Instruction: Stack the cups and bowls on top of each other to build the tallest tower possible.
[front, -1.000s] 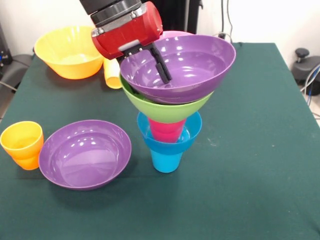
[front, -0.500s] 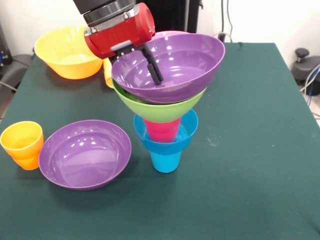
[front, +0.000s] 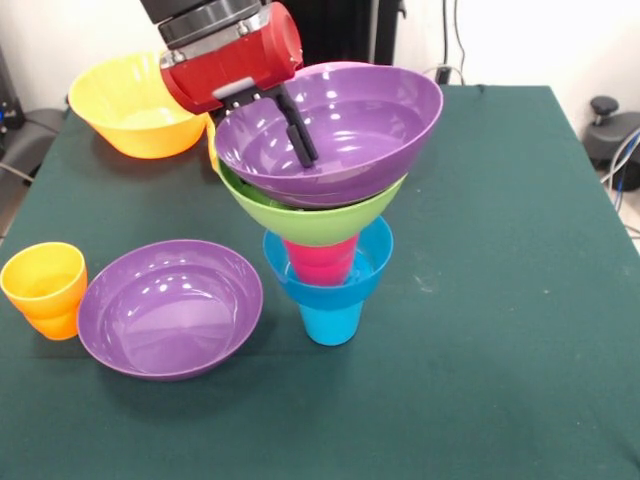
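Two purple bowls, one (front: 340, 125) atop the tower (front: 325, 240), its rim pinched by the hand (front: 290, 125), the other (front: 170, 308) on the green bench (front: 480, 300), three cups visible, blue (front: 330, 322), red (front: 322, 260), orange (front: 45, 290).

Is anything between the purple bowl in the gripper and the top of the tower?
Nothing visible. The purple bowl, with the gripper reaching over its rim, already sits tilted in the lime green bowl at the tower's top, no object between them.
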